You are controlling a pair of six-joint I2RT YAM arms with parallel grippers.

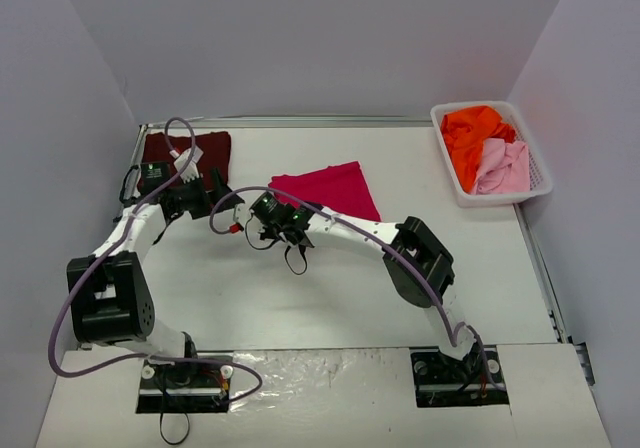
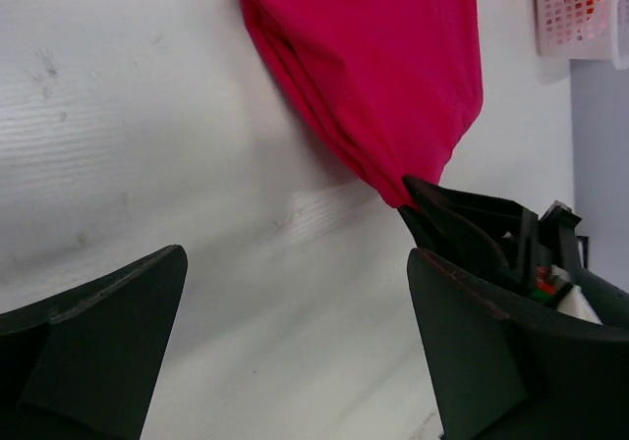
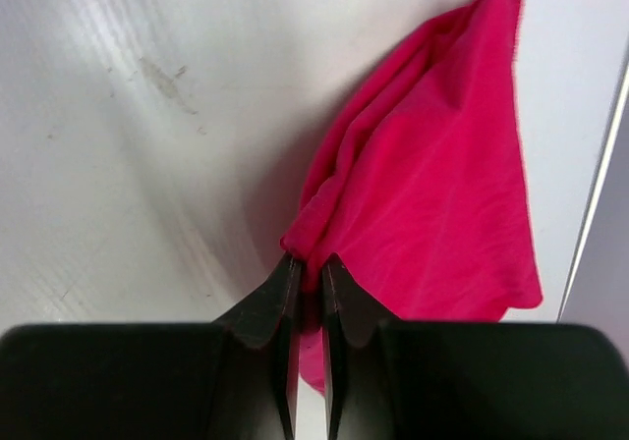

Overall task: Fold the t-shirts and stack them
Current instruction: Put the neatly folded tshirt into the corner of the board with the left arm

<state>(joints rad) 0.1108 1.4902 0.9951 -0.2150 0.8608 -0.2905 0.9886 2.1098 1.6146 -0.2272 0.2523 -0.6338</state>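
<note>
The crimson t-shirt (image 1: 325, 190) lay folded on the white surface (image 1: 330, 298), toward the middle of its far half, and the right tool (image 3: 310, 263) had it by the corner nearest the left arm. The wrist view showed the two dark fingers (image 3: 270, 307) drawn almost together, with a thin bunch of red cloth nipped between the tips. From that pinch the rest of the shirt fanned out ahead of the tool and to its right, creased and gathered where it ran into the grip. The left tool (image 2: 297, 263) stood wide, with nothing between its fingers (only bare surface showed in the gap). It sat just to the left of the held corner and was not touching the cloth; the shirt lay ahead of it, beyond the fingertips. The dark maroon t-shirt (image 1: 215, 148) lay flat in the far left corner of the surface, partly covered in the overhead view by the left arm's wrist. At the far right a white mesh basket (image 1: 447, 163) held the orange t-shirt (image 1: 470, 133) and the pale pink t-shirt (image 1: 505, 166), well apart from both tools.
</note>
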